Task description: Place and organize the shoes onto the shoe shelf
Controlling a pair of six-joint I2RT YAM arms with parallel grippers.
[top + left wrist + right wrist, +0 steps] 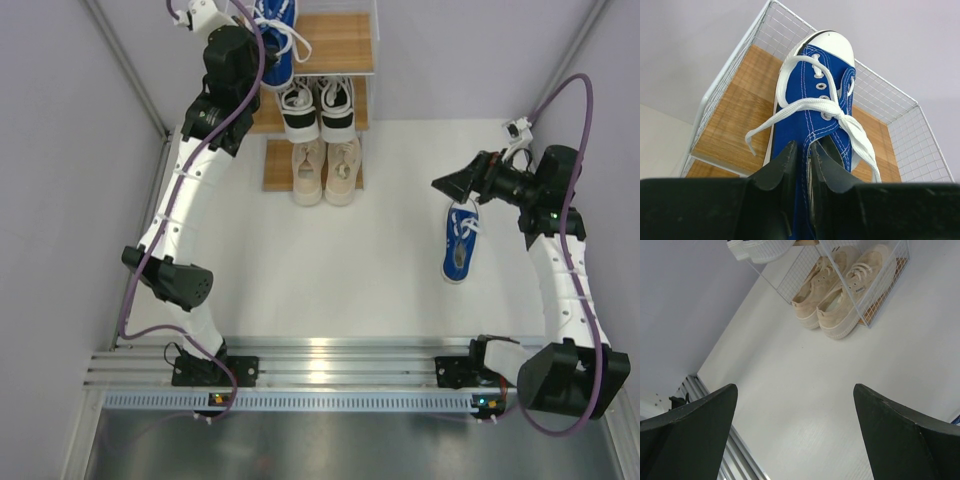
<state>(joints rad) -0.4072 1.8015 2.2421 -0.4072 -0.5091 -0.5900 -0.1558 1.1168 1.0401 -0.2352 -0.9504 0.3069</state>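
Note:
The shoe shelf (340, 42) stands at the back. My left gripper (258, 52) is shut on the heel edge of a blue sneaker (277, 28), which lies on the left half of the top board. In the left wrist view my gripper (804, 146) pinches the blue sneaker (815, 95) over the top board (735, 125). The black-and-white pair (317, 108) is on the middle board. The beige pair (325, 170) is on the bottom board. The second blue sneaker (460, 243) lies on the table at the right. My right gripper (448, 186) is open and empty well above it.
The right wrist view shows my open right gripper (795, 390) over bare white table, with the beige pair (840, 287) behind the shelf's wire side (880, 287). Grey walls close in on both sides. A metal rail (330, 360) runs along the near edge.

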